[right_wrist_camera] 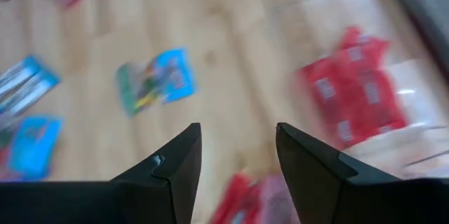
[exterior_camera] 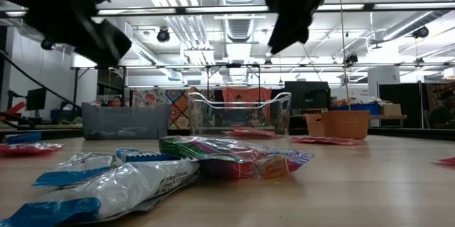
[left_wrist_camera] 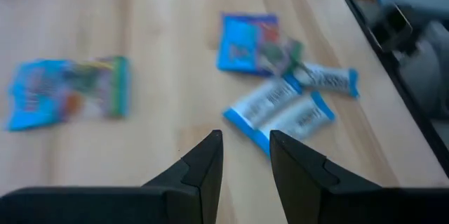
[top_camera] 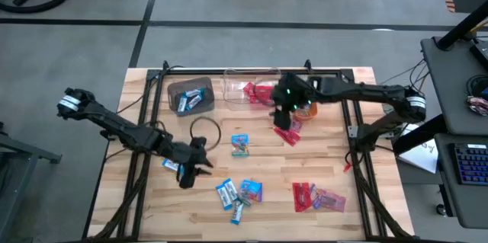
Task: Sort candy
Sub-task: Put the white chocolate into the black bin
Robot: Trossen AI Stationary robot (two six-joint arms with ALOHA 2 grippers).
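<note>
We see small, flat, shiny wrapped candy (top_camera: 242,193) lying scattered on the wood: blue-and-white pieces clustered near the front, red and pink ones (top_camera: 316,196) just beside them. More red pieces (top_camera: 289,132) lie farther back.

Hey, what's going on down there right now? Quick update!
Left gripper open, empty, over blue-and-white candy. Right gripper open, empty, by the clear bin holding red candy. More candy loose on the table. Nothing in the way.
</note>
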